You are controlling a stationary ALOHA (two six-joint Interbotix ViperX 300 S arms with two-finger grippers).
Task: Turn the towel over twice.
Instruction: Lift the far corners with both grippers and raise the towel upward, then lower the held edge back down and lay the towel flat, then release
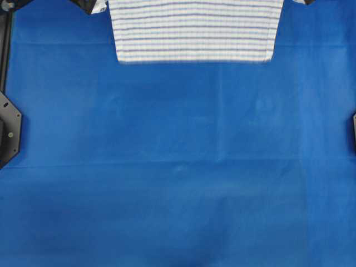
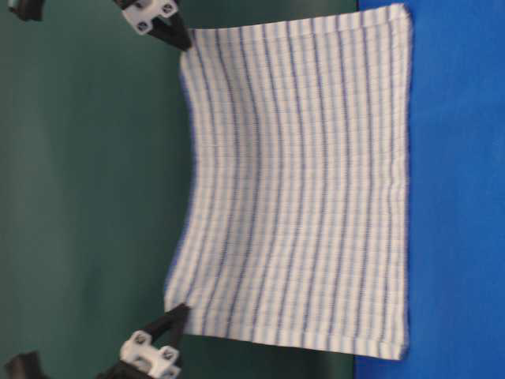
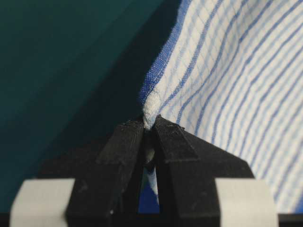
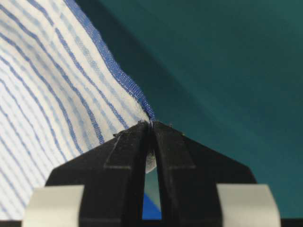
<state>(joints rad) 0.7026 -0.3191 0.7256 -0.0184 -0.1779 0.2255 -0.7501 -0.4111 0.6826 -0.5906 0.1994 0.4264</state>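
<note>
1. Above the blue-covered table (image 1: 178, 183), the white rectangular cloth towel with thin blue stripes (image 2: 300, 189) hangs spread out and upright, its lower edge at the table's surface.
2. Left pincer (image 3: 149, 124): clenched on one upper corner of the towel.
3. Right pincer (image 4: 151, 124): clenched on the other upper corner.
4. Upper edge sags slightly between both pincers.

Woven cloth towel (image 2: 300, 189); matt blue table covering (image 1: 178, 183); matt black plastic jaws.
</note>
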